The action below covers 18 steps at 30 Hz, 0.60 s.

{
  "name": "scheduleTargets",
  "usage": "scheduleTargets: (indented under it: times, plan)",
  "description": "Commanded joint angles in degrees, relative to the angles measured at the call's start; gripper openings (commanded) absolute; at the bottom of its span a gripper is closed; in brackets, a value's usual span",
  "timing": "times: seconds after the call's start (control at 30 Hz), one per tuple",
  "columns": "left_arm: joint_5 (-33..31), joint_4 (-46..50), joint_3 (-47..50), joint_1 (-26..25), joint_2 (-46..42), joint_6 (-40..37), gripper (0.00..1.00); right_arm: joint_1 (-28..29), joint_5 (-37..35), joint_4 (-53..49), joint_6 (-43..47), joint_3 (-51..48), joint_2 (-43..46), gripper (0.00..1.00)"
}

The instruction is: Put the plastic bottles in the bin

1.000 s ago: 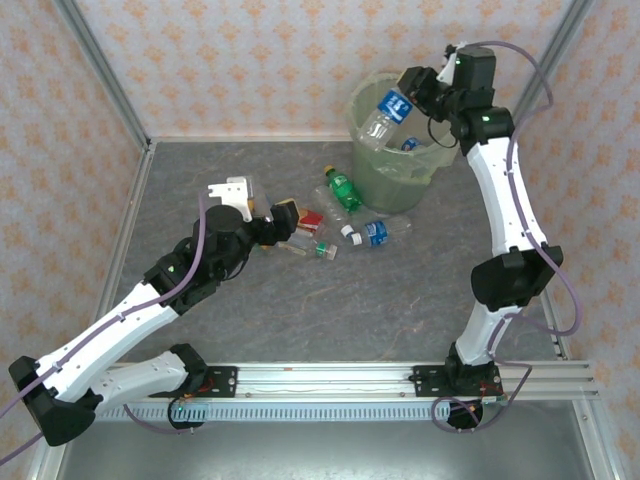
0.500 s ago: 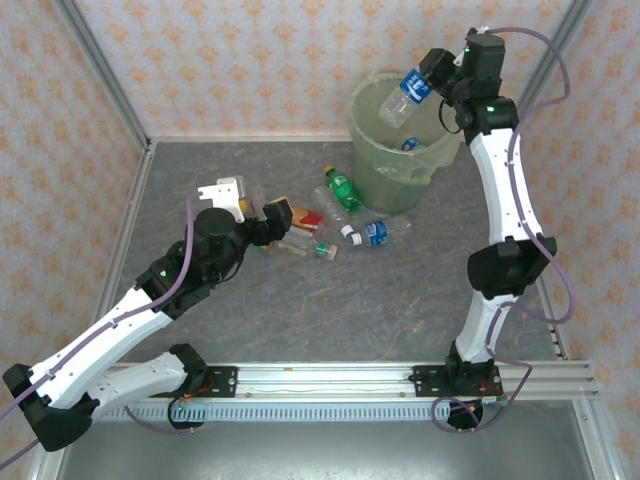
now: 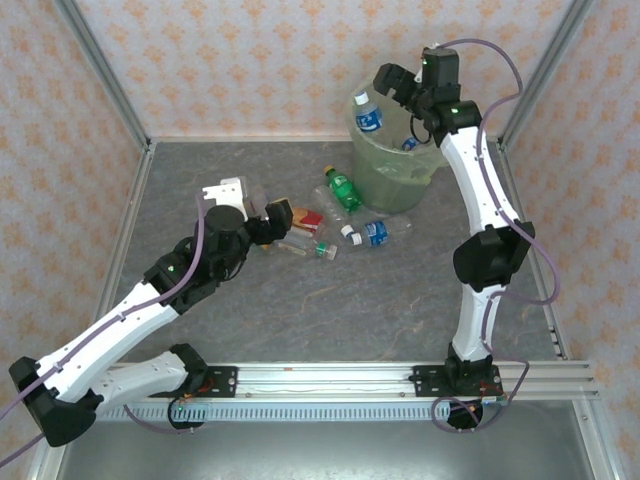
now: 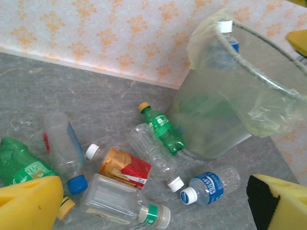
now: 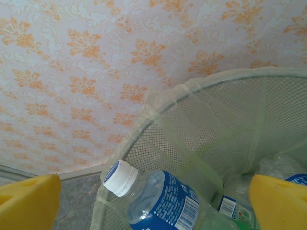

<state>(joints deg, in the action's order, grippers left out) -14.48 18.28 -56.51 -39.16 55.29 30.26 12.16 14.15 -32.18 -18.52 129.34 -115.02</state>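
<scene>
Drop step — our right gripper (image 3: 397,85) hangs wide open and empty over the bin (image 3: 400,185) by the table's far edge, with the blue-labelled water bottle (image 5: 163,203) loose inside its rim. Our left gripper (image 3: 252,203), equally open and empty, hovers over the mid-table bottles (image 4: 120,196) — next we must close on one.

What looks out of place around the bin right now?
The blue-labelled bottle sits propped against the wall of the bin, its white cap poking above the rim instead of lying down inside.
</scene>
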Motion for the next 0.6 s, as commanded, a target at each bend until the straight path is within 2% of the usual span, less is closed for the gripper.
scheduleTargets:
  times: [0.0, 0.27, 0.37, 0.57]
  plan:
    - [-1.90, 2.25, 0.32, 1.86, 0.96, 2.94, 0.99, -0.43, -1.58, -0.77, 1.16, 1.83, 3.61, 1.00]
    - [2.53, -0.57, 4.13, 6.24, 2.49, 8.31, 0.99, -0.30, -1.20, -0.32, 1.81, -0.15, 6.82, 1.00]
    - [1.57, 0.37, 4.28, 6.81, 3.40, 9.31, 0.99, 0.11, -0.70, -0.91, 2.09, -0.05, 6.59, 1.00]
    - [3.30, 1.96, 6.40, 11.71, 7.61, 20.28, 0.94, 2.30, -0.87, -1.28, 2.31, -0.08, 7.77, 1.00]
